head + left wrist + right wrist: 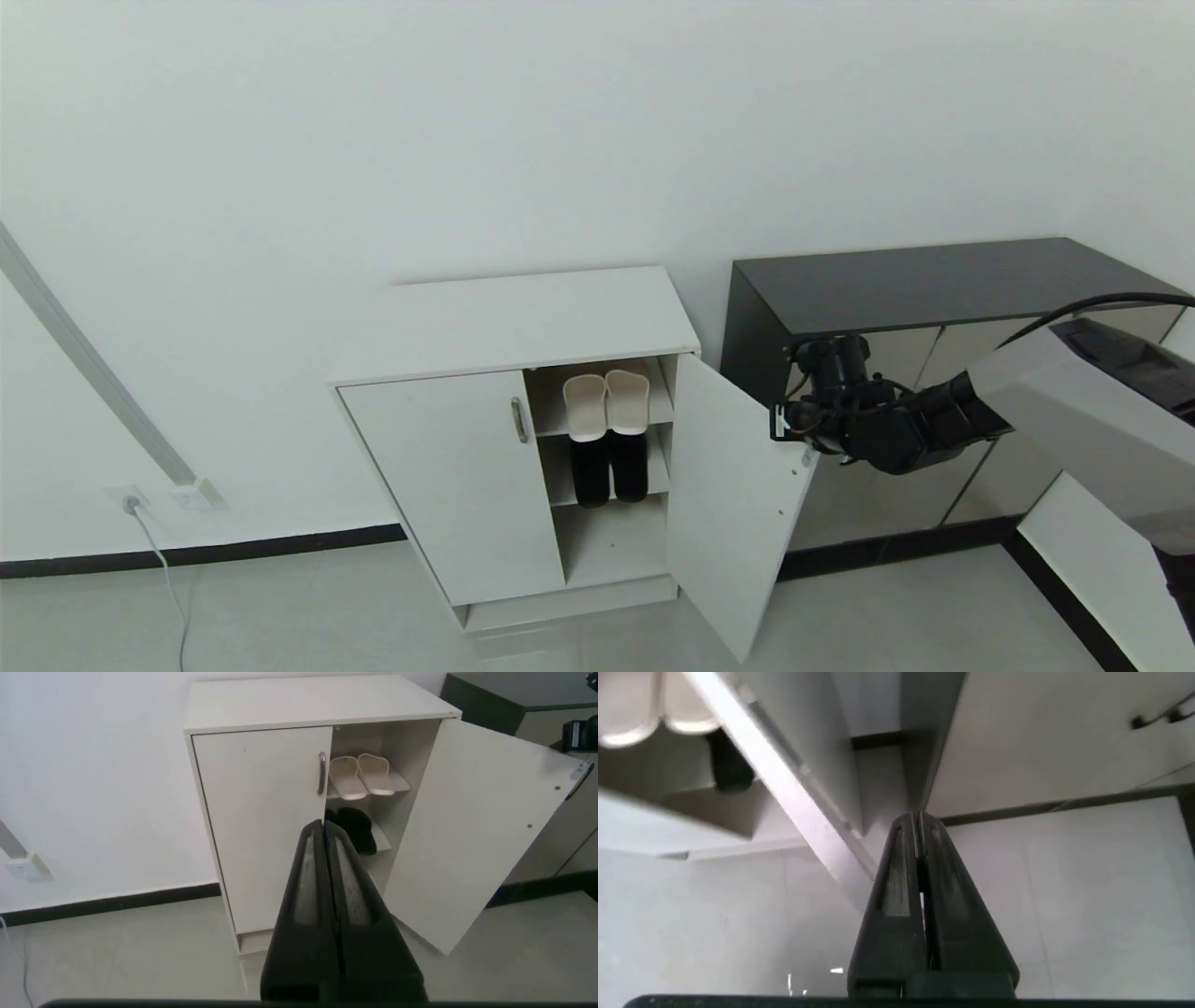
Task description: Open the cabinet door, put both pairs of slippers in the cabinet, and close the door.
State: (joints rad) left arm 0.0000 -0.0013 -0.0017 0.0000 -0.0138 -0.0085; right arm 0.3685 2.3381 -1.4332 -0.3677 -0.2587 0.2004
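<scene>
The white cabinet (509,322) has its left door closed and its right door (738,485) swung wide open. A white pair of slippers (607,403) lies on the upper shelf, and a black pair (610,471) on the shelf below. My right gripper (780,425) is at the outer edge of the open door, fingers shut with nothing between them; its own view has the gripper (920,819) just short of the door's edge (785,775). My left gripper (324,826) is shut and empty, held back in front of the cabinet (308,700), facing both pairs (366,775).
A black-topped sideboard (934,280) stands close to the right of the cabinet, behind the open door. A wall socket with a hanging cable (131,501) is at the left. Bare floor (280,616) lies in front.
</scene>
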